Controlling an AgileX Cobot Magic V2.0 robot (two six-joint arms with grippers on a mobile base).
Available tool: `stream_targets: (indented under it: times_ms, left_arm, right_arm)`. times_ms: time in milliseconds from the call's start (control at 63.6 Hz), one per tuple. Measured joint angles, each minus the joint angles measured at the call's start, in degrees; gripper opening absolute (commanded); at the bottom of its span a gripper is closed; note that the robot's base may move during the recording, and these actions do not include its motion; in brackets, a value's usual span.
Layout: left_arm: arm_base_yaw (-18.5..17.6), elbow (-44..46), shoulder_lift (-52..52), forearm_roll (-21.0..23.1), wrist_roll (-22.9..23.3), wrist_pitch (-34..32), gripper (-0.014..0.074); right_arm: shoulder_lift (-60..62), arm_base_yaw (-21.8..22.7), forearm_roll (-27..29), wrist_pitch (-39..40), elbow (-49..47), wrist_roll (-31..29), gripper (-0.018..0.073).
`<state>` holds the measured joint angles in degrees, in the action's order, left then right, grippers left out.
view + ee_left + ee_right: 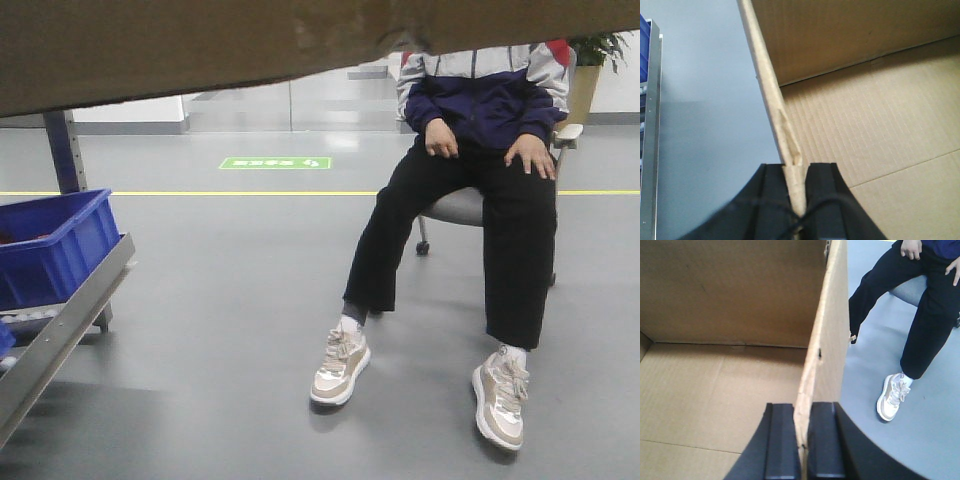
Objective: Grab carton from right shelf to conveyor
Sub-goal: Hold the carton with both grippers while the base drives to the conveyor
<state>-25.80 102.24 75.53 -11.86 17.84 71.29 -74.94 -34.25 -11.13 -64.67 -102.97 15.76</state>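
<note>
- A smooth grey floor (230, 300) crossed by one yellow line (200, 193) is seen. One person (480, 130) is seated on a chair (455, 205) at the far right.
- One carton (200, 40) is held raised above the floor. Its lower edge spans the top of the front view and sits lower at the left than at the right.
- The carton's open side is turned upward, and its bare inner bottom is shown in both wrist views.
- The long axis appears to run side to side between the two arms. This cannot be confirmed because the full outline is cut off.
- The left gripper (798, 172) is clamped on the carton's left wall, with one finger on each side of the cardboard.
- The right gripper (802, 410) is clamped likewise on the right wall.
- The shelf (60, 335), with its metal front rail, is seen at the lower left, apart from the carton. One blue bin (55, 245) rests on it.
</note>
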Motion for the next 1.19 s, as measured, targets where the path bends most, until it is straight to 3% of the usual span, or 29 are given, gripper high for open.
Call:
stream_targets:
  times_ms: [1194]
  left_arm:
    - [0.0,0.0,0.0,0.0,0.0,0.0,-0.0017]
  right_arm:
    - [0.0,0.0,0.0,0.0,0.0,0.0,-0.007]
